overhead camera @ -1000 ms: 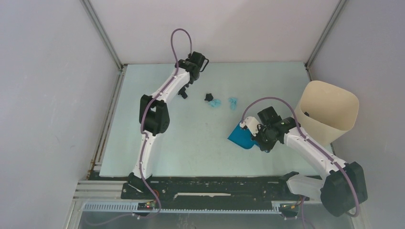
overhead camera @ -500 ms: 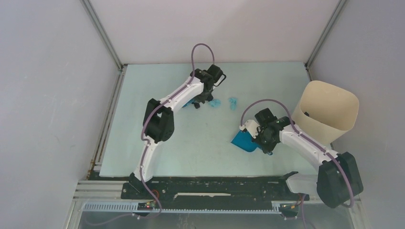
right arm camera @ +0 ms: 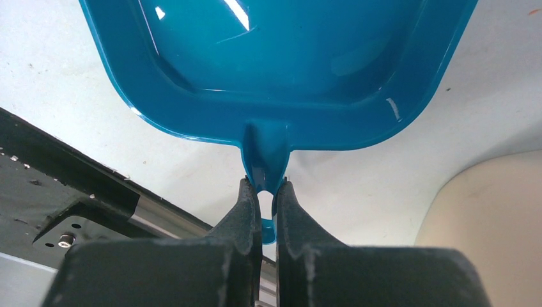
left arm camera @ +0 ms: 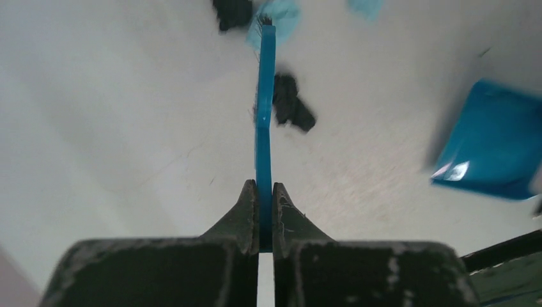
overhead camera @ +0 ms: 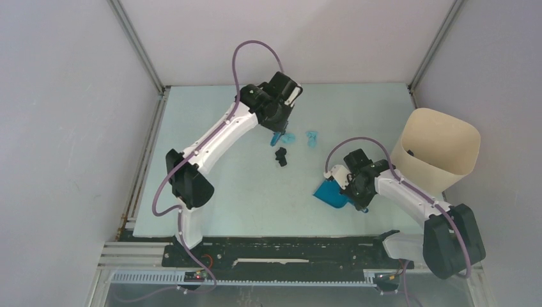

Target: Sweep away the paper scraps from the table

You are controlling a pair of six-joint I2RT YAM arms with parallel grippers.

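Blue dustpan [overhead camera: 330, 193], black and light-blue scraps [overhead camera: 280, 156]

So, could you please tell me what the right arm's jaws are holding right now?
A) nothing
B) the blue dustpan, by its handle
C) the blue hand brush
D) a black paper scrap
B: the right wrist view shows the right arm's jaws closed on the short handle of the blue dustpan.

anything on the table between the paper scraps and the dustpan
Nothing visible does: only bare table lies between the paper scraps and the dustpan in the right gripper. The left gripper holds the brush at the scraps.
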